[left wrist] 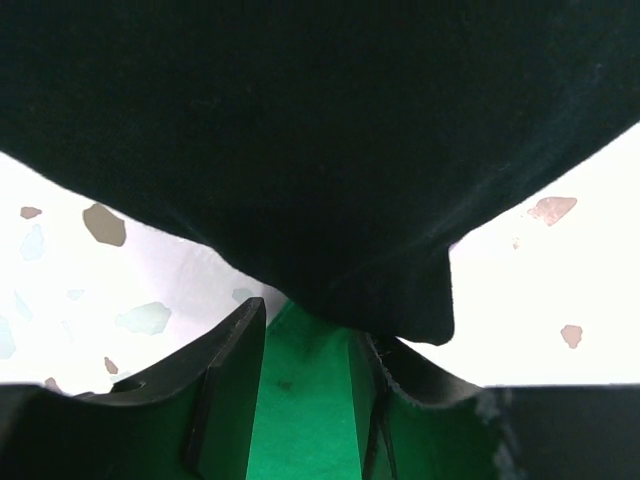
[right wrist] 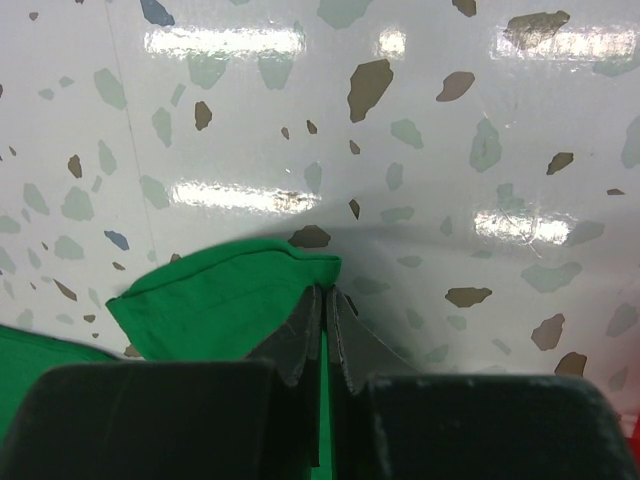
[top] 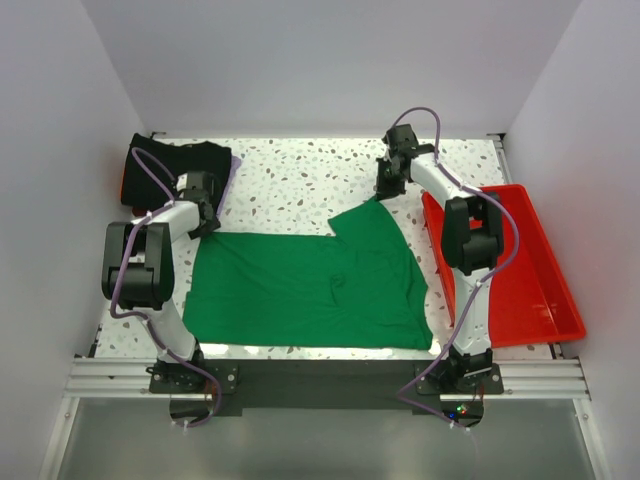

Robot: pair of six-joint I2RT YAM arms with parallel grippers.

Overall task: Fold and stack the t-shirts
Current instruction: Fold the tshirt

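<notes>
green shirt (top: 310, 285) flat between both grippers.
right gripper (right wrist: 325, 310) pinches its sleeve; left gripper (left wrist: 305, 385) is part open at its corner.

One green t-shirt (top: 310, 285), perhaps one black t-shirt (top: 185, 160), one red tray (top: 520, 275).

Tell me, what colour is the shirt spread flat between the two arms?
Plain bright green cloth t-shirt, with no print; the top external view shows it best.

Both arms — left arm (top: 150, 262), right arm (top: 470, 240) — have white links, bulky black joints, looping purple cables and matte black wedge-shaped fingers (right wrist: 300, 335).
</notes>
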